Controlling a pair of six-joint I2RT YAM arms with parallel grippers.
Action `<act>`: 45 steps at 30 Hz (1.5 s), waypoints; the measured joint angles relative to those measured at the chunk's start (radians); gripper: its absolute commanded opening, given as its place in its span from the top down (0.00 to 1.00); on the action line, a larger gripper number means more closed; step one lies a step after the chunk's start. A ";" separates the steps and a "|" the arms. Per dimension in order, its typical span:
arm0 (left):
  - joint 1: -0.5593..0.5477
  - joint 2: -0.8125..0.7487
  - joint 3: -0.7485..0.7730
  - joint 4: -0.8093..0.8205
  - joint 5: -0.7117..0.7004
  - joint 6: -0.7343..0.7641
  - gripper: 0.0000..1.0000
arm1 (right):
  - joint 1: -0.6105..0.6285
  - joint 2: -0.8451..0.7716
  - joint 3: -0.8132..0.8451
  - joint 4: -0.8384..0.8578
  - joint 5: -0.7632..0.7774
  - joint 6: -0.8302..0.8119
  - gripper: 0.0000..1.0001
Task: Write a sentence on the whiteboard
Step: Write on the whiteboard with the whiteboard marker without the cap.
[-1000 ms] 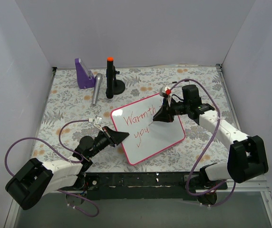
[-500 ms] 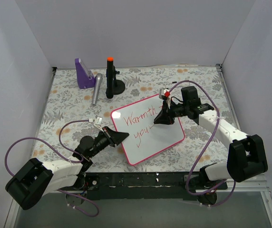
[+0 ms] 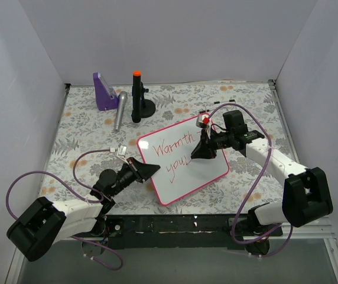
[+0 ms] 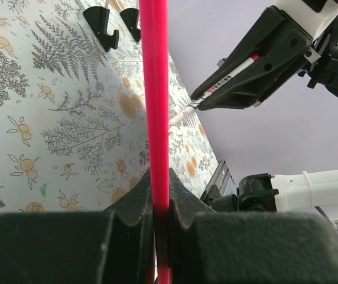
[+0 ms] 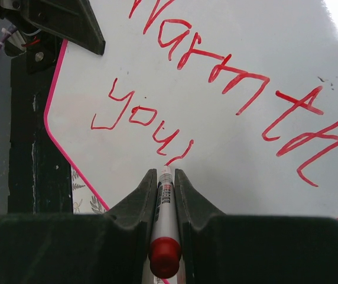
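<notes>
The whiteboard (image 3: 207,170), white with a thin pink frame, is held tilted over the floral table. My left gripper (image 3: 155,169) is shut on its left edge; in the left wrist view the pink frame (image 4: 156,89) runs straight up from between the closed jaws of the left gripper (image 4: 160,177). My right gripper (image 3: 195,155) hovers over the board, shut on a red-capped marker (image 5: 164,225) with its tip on the surface. The sentence (image 5: 228,77) reads "Warmth" above "you" plus a fresh stroke just ahead of the right gripper (image 5: 165,174).
At the back left stand a purple holder (image 3: 104,92), a silver cylinder (image 3: 119,110) lying on the cloth, and a black stand with an orange top (image 3: 137,97). Grey walls close the table on three sides. Purple cables loop off both arms.
The right gripper has carried the marker along the second line, adding a stroke after "you". The left gripper and the board have stayed put.
</notes>
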 measured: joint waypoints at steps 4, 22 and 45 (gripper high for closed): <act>0.000 0.000 0.000 0.000 -0.002 0.000 1.00 | 0.003 0.000 -0.001 -0.011 0.001 -0.002 0.99; 0.000 0.006 0.000 0.007 -0.010 0.000 1.00 | 0.004 0.011 0.021 0.013 0.032 0.039 0.99; 0.000 0.006 0.000 0.008 -0.010 0.000 1.00 | -0.048 0.010 0.040 0.051 0.032 0.076 0.99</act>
